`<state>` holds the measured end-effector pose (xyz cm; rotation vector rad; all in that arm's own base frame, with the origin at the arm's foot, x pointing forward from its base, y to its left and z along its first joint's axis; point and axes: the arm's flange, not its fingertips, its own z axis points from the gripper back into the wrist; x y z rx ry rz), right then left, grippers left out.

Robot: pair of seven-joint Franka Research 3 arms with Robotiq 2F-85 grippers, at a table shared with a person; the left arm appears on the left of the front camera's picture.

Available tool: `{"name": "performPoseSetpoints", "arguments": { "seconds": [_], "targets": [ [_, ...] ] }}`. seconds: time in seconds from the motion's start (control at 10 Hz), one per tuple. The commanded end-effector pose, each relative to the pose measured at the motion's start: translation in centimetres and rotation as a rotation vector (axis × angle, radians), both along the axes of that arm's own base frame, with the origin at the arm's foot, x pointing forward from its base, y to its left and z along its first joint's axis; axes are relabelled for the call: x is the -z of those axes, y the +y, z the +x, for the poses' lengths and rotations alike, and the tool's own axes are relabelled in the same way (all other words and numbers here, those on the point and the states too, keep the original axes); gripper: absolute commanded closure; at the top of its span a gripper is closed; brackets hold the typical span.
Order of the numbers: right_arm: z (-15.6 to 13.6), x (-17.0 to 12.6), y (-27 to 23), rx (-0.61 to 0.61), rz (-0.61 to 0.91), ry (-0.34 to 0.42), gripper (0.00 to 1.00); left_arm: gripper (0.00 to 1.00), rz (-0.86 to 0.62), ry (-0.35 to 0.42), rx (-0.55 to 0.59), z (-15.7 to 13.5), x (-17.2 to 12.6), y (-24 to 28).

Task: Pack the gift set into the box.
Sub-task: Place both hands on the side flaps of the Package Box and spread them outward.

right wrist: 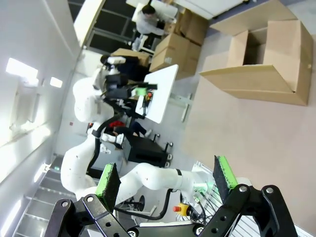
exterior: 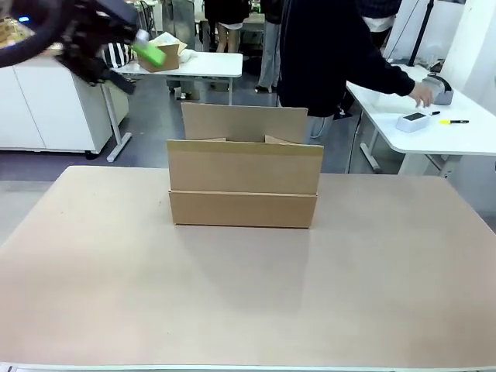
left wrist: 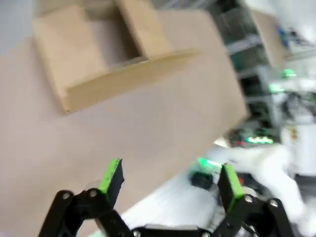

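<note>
1. While both grippers hang clear of the work, the box [exterior: 242, 209] sits mid-table, towards the far side of the tan table [exterior: 93, 294], and nothing touches it
2. Box top is open: front flap [exterior: 244, 164] and back flap [exterior: 244, 122] stand up, and the short side flaps just peek between them. What the wrist views show of the inside looks bare, so I'd judge packing not started
3. Left gripper [left wrist: 169, 170]: jaws spread wide, holding nothing. It is raised high off the table, blurred at the upper left of the front view, with the box well apart from it
4. Right gripper [right wrist: 165, 168]: jaws also spread wide and empty, with the box well apart from it across the tabletop
5. Person's hand [exterior: 422, 94] is at a white side table to the robot's right, away from the box
6. Handling guess: plain corrugated carton, empty, so light. The walls are stiff enough, but the flaps hinge and will fold if pushed or pinched
7. It probably slides easily on the smooth tabletop, so a bump from either arm could shove or turn it
8. Where to hold, if steadying is needed: pinch the low wall at a corner, or press flat against a side wall. Avoid the tall flaps, since they block the opening from the near side and give way
9. Anything going in should come down from above, between the flaps
</note>
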<state>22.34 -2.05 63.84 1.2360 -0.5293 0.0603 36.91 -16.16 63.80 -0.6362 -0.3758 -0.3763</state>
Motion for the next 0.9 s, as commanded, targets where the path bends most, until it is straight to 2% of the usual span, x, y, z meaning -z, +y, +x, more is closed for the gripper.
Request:
{"name": "performPoseSetpoints", "arguments": {
  "seconds": [0.0,0.1,0.2,0.4,0.5,0.6,0.8],
  "targets": [
    [0.5,-0.2,0.2,-0.013,0.010,-0.030,0.00,0.00,0.227,0.067,-0.097,4.7,-0.5,-3.0],
    [0.5,-0.2,0.2,-0.013,0.010,-0.030,0.00,0.00,0.381,0.013,-0.156,7.7,0.4,-6.2],
    [0.5,-0.2,0.2,-0.013,0.010,-0.030,0.00,0.00,0.487,0.023,-0.160,9.7,2.1,-8.5],
    [0.5,-0.2,0.2,-0.013,0.010,-0.030,0.00,0.00,0.570,0.055,-0.149,12.1,4.9,-11.8],
    [0.5,-0.2,0.2,-0.013,0.010,-0.030,0.00,0.00,0.275,0.203,0.011,11.5,3.7,-11.2],
    [0.5,-0.2,0.2,-0.013,0.010,-0.030,0.00,0.00,0.531,-0.016,-0.148,10.4,6.0,-10.3],
    [0.5,-0.2,0.2,-0.013,0.010,-0.030,0.00,0.00,0.531,-0.016,-0.148,10.4,6.0,-10.3]
  ]
}}
